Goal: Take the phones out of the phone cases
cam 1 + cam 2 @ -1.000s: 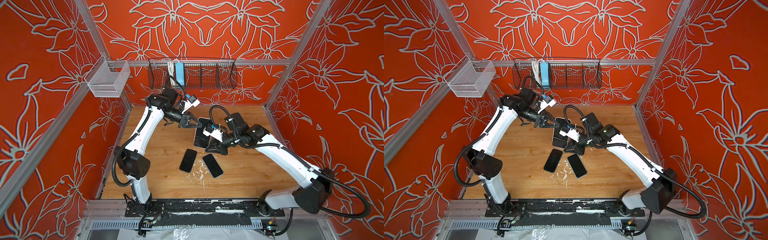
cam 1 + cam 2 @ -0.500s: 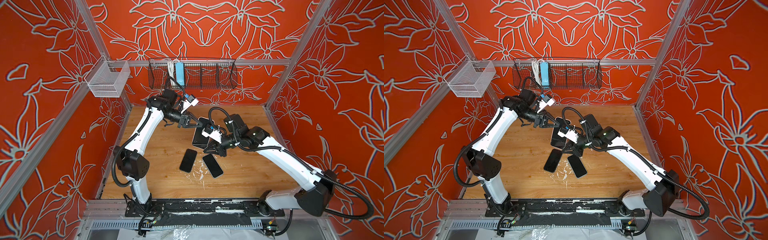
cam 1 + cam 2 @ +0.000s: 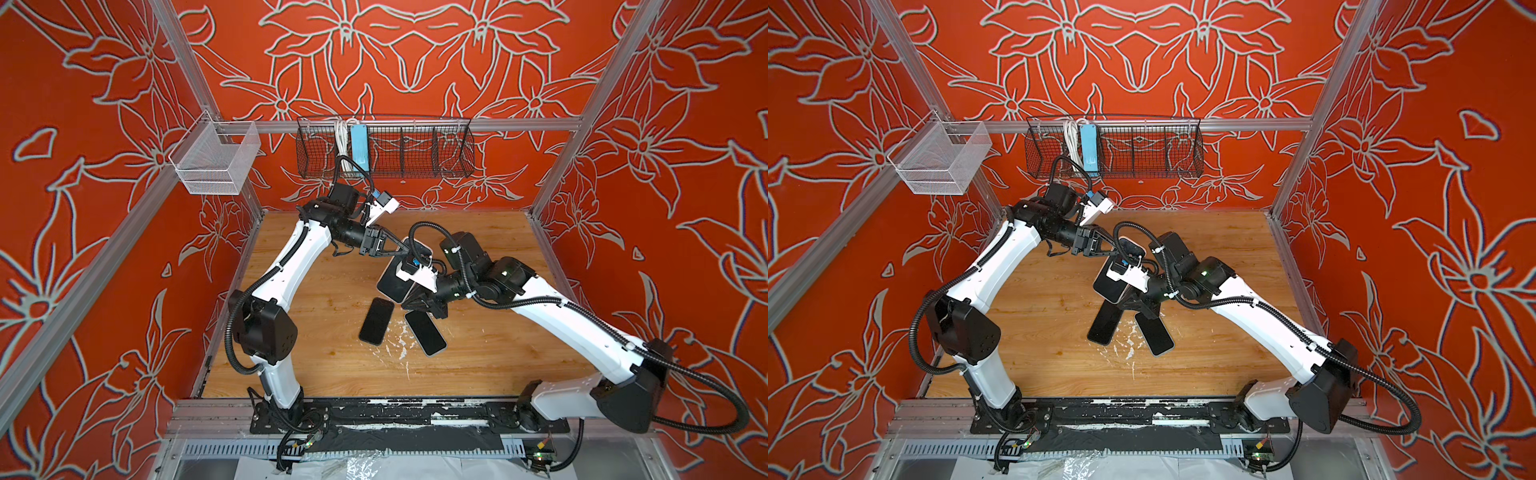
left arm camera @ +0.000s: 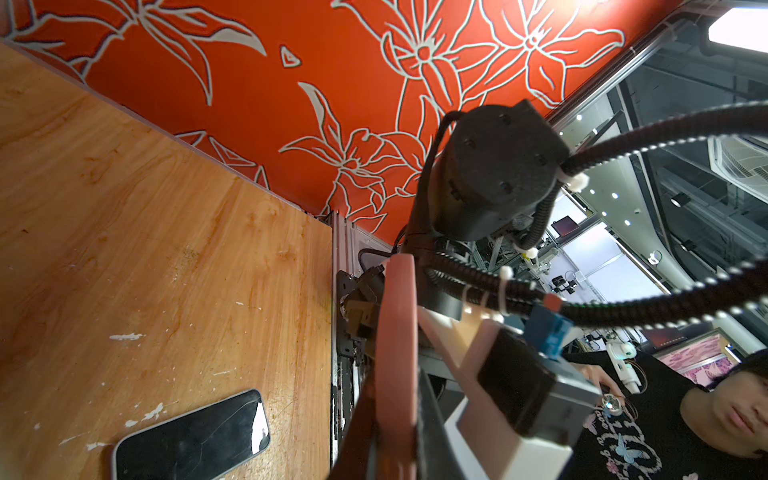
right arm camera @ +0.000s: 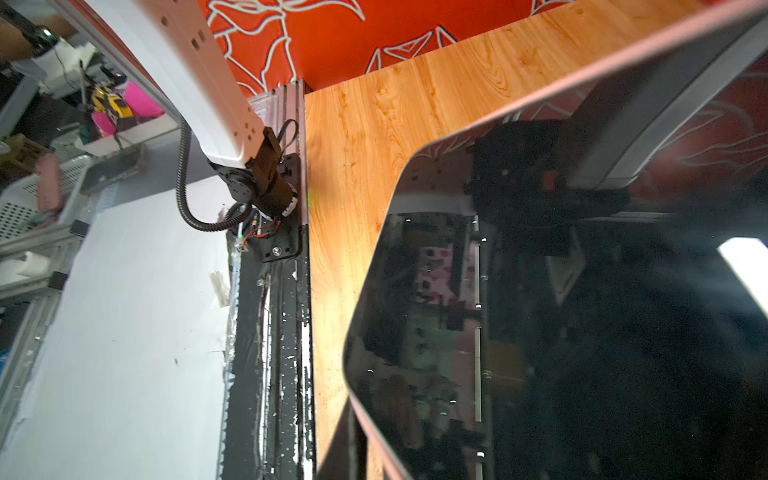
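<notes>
Drop risk is noted: phone [image 3: 392, 282] in pink case [image 4: 397, 332] is pinched aloft by closed left gripper [image 3: 405, 249]; hold of closed right gripper [image 3: 413, 302] unconfirmed.

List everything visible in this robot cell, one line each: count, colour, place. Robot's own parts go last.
cased phone: one, black screen in pink case, held above the table between both grippers
loose phones: two, black, flat on the table's middle
table: one, light wood, cell floor
wire basket: one, black, back rail
box: one, light blue, upright in the wire basket
cable: one, white, beside the box
mesh basket: one, white, left rail
left gripper: one, black, shut on the cased phone's far end
right gripper: one, black, shut at its near end
</notes>
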